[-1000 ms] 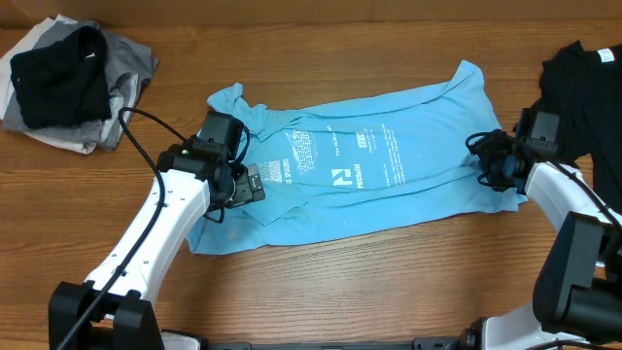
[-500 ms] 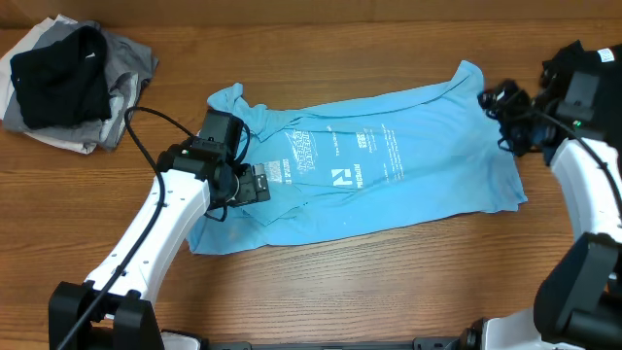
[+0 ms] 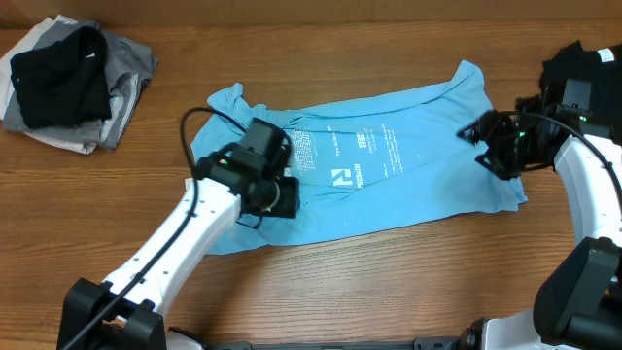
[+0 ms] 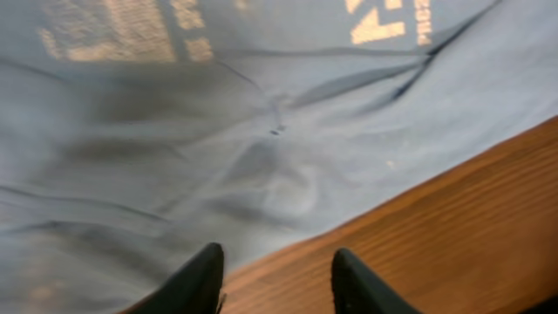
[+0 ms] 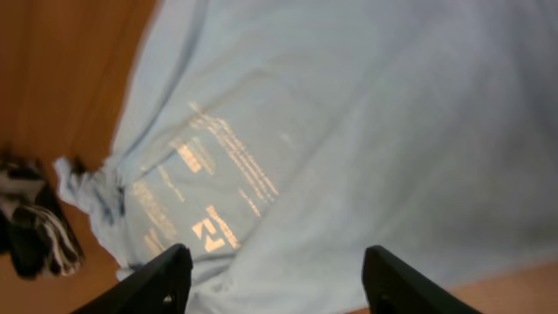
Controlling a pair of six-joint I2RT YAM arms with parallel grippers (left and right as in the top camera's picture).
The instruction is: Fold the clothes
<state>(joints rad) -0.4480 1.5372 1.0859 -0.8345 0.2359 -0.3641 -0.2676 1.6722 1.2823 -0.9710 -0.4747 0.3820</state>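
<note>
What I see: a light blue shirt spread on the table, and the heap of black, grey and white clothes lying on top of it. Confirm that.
Wrong in one point: the heap lies apart from the shirt, on the table at the upper left, as the overhead view shows.

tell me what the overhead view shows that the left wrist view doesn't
Only overhead: the pile of clothes at the left and the black garment at the right edge. Only left wrist: its jaws standing apart at the edge of the blue shirt, creases up close. Both: that shirt, its white print, the wooden table.
</note>
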